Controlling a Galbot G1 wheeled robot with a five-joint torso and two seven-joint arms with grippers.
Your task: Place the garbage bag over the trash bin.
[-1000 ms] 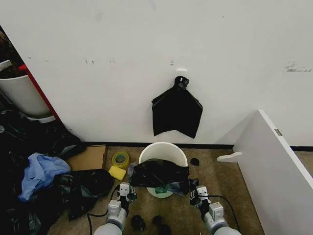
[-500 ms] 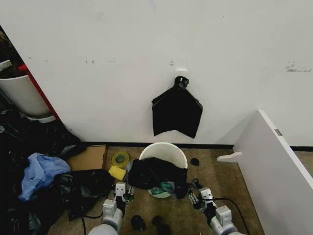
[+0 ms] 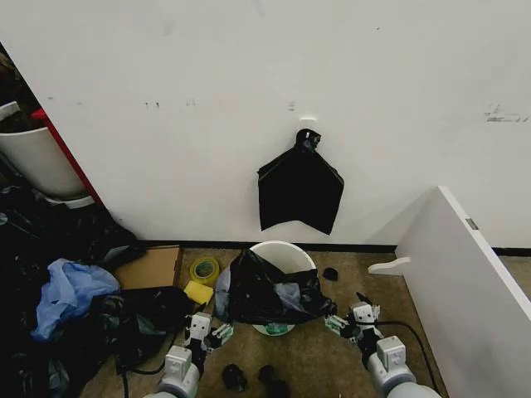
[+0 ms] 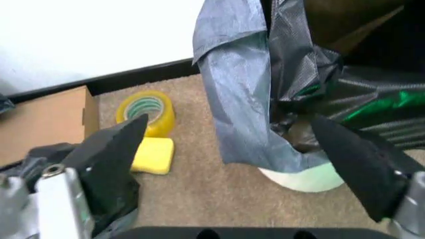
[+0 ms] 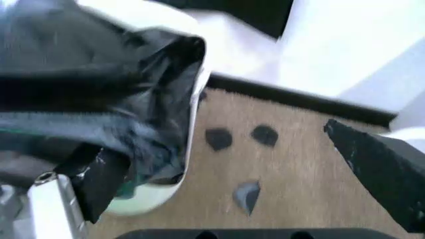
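A glossy black bag [image 3: 270, 290] draped a cream-white bin [image 3: 286, 253]; nearby lay yellow tape [image 3: 204, 269], a yellow sponge [image 3: 198, 292] and blue plastic [image 3: 68, 290].

Both arms were light grey w/ white wrist blocks, black cables trailing; gripper fingers [image 4: 109, 167] were black, wedge-shaped, w/ silver screws.

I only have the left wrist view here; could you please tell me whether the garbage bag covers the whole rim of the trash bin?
Observer: No. From the head view, the garbage bag drapes only the near side of the trash bin; the far rim is bare.
Operator: Thank you. Where is the right hand?
Observer: The right hand is raised by the bin's right side, fingers open, gripping nothing.
Operator: Is anything above the bin?
Observer: A flat black bundle hangs on the wall above it.
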